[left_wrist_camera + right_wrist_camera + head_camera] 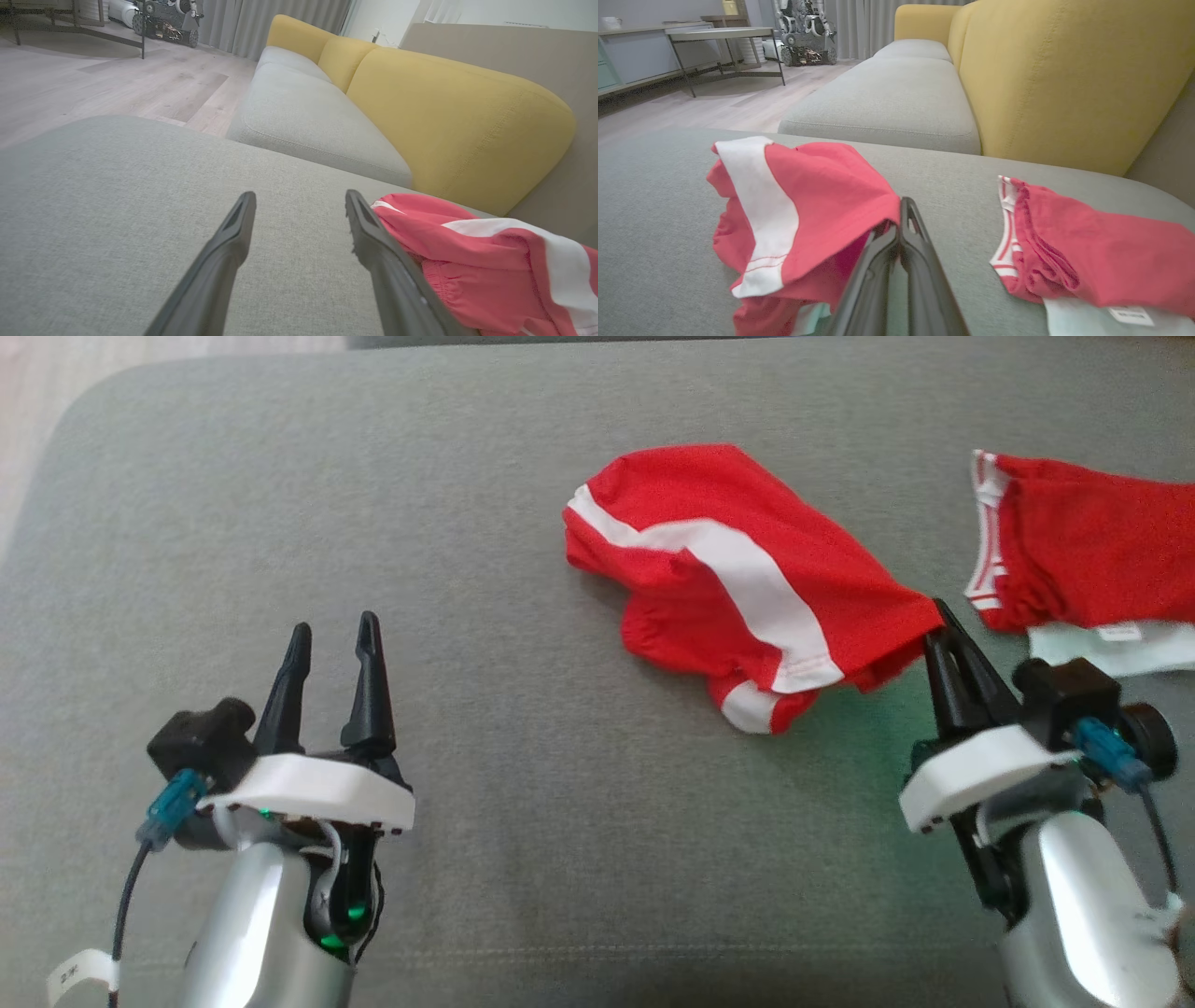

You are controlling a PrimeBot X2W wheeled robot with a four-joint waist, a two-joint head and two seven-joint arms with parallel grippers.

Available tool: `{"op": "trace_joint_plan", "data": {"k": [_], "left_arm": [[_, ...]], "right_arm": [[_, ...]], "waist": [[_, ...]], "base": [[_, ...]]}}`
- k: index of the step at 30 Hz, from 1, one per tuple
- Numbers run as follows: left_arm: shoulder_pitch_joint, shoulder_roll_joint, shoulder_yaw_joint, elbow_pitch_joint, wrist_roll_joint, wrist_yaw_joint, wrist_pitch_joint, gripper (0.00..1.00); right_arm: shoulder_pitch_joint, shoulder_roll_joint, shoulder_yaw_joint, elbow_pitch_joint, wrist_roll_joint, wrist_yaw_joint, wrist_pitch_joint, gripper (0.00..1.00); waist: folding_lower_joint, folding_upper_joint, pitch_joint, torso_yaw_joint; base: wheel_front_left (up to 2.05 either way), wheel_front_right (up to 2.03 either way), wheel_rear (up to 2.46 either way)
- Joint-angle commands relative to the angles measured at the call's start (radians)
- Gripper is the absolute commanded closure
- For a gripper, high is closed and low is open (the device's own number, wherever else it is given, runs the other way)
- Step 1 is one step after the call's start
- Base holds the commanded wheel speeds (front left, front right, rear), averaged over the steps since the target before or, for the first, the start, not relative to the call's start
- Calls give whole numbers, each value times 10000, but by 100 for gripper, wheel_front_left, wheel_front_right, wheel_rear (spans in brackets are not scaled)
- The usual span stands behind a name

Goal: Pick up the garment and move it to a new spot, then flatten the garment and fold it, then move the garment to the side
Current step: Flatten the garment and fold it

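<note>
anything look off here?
Nothing damaged or spilled. The striped red garment lies bunched and askew, one corner pinched in the shut right gripper. The left gripper is open over bare cushion, off the cloth.

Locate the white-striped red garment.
The striped garment lies right of centre in the head view on the grey cushion, one corner pinched by the right gripper, a second red garment to its right.

Left hand point(334, 625) low, fingers spread, empty; right hand point(938, 616) clamped on garment point(695, 490).
</note>
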Motion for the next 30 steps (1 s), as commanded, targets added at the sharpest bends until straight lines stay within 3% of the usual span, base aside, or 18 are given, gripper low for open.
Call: {"op": "trace_joint_plan", "data": {"k": [1,11,17,20,21,30], "left_arm": [[-306,92,282,-278,114,-20,-61,0],[-271,91,146,-64,181,-74,-61,0],[-286,91,105,-9,230,-71,-61,0],[-300,91,52,69,234,-82,-61,0],[-315,91,41,92,245,-87,-61,0],[-498,91,125,126,231,-80,-61,0]], "right_arm": [[-57,-194,177,-552,113,65,87,100],[1037,-1028,189,-1161,915,65,847,100],[1348,-1746,401,-840,997,65,1168,100],[1275,-1744,627,-609,982,65,1080,100],[1204,-1709,619,-562,956,65,976,0],[714,-1026,-16,-704,608,65,274,0]], "waist": [[0,0,-51,-210],[0,0,-268,-621],[0,0,-229,-746],[0,0,-197,-796],[0,0,-180,-808],[0,0,-128,-909]], "base": [[0,0,0],[0,0,0],[0,0,0],[0,0,0],[0,0,0],[0,0,0]]}}
